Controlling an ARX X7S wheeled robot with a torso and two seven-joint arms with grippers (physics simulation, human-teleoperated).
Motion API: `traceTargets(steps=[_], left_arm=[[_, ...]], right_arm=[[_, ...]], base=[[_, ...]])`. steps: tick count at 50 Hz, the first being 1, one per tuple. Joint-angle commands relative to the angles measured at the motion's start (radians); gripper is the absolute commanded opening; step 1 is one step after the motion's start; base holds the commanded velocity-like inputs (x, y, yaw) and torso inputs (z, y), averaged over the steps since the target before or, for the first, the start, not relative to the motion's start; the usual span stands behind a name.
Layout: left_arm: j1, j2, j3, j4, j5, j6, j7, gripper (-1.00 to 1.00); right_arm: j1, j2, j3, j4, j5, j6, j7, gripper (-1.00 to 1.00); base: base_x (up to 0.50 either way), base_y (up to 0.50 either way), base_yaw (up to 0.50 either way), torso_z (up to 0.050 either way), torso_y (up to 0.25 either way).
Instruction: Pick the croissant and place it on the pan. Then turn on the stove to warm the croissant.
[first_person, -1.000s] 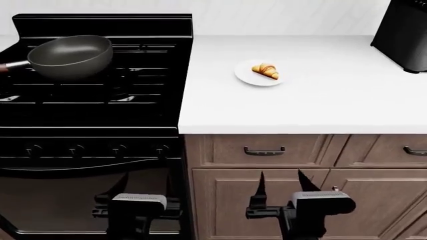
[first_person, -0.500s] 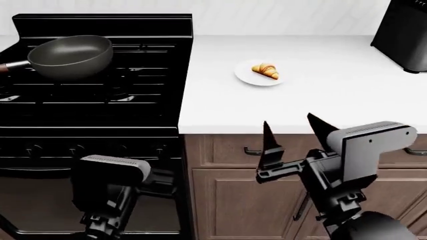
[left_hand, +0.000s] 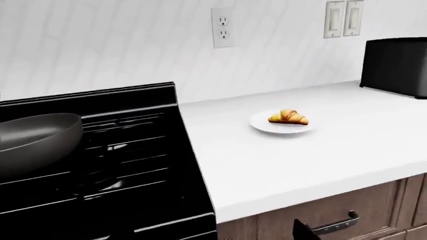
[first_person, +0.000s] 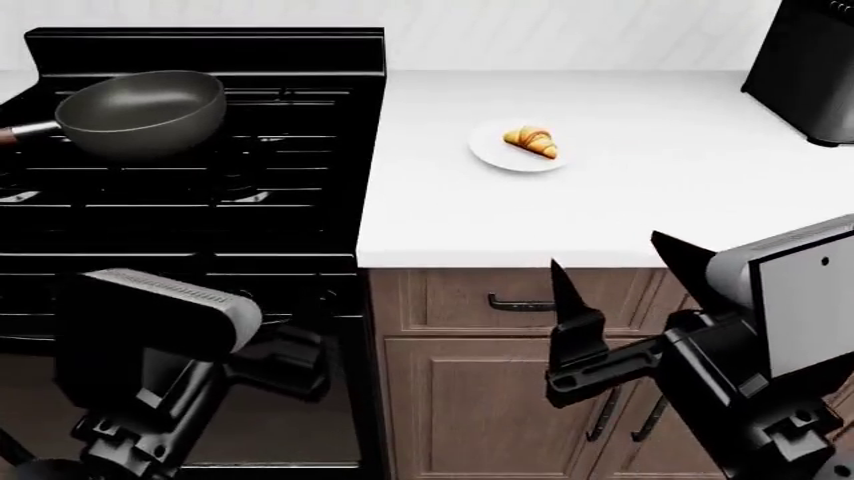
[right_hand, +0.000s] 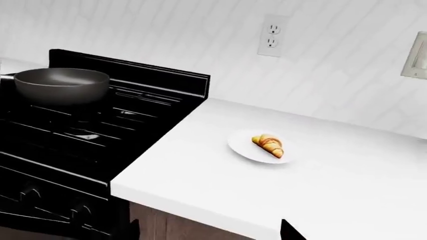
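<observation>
Croissant (first_person: 531, 141) on its plate (first_person: 497, 153), beside the stove (first_person: 187, 200).
The pan (first_person: 140, 113) sits on the stove's back burner. Right gripper (first_person: 627, 300) fingers spread, empty, below the counter (first_person: 641, 200) edge; left fingers' state cannot be told.

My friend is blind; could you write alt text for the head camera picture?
A croissant sits on a white plate on a white counter, right of a black stove holding an empty pan. Below, the right gripper is open in front of the cabinets.
</observation>
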Motion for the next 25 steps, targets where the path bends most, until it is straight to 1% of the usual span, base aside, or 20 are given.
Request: traceTargets(steps=[1, 4, 8, 21, 25], left_arm=[[-0.091, -0.067, -0.055, -0.022, -0.315, -0.086, -0.175, 1.00], [-0.111, -0.071, -0.041, -0.052, -0.367, -0.087, -0.226, 1.00], [-0.110, -0.065, -0.017, -0.065, -0.366, -0.087, -0.229, 1.00], [-0.103, -0.075, -0.004, -0.086, -0.346, -0.063, -0.223, 1.00], [-0.106, -0.080, -0.001, -0.088, -0.362, -0.056, -0.235, 1.00]], right_arm=[[0.028, 0.089, -0.003, 0.021, 0.208, -0.037, 0.177, 1.00], [0.034, 0.095, -0.015, 0.024, 0.233, -0.060, 0.189, 1.00], [0.026, 0.093, -0.010, 0.040, 0.236, -0.077, 0.193, 1.00], [0.035, 0.090, -0.028, 0.057, 0.242, -0.096, 0.187, 1.00], [0.036, 0.094, -0.030, 0.056, 0.245, -0.102, 0.189, 1.00]], base=[[0.00, 0.00, 0.00, 0.000, 0.000], [0.00, 0.00, 0.00, 0.000, 0.000], [0.13, 0.00, 0.00, 0.000, 0.000], [0.50, 0.00, 0.00, 0.000, 0.000], [0.50, 0.00, 0.00, 0.000, 0.000]])
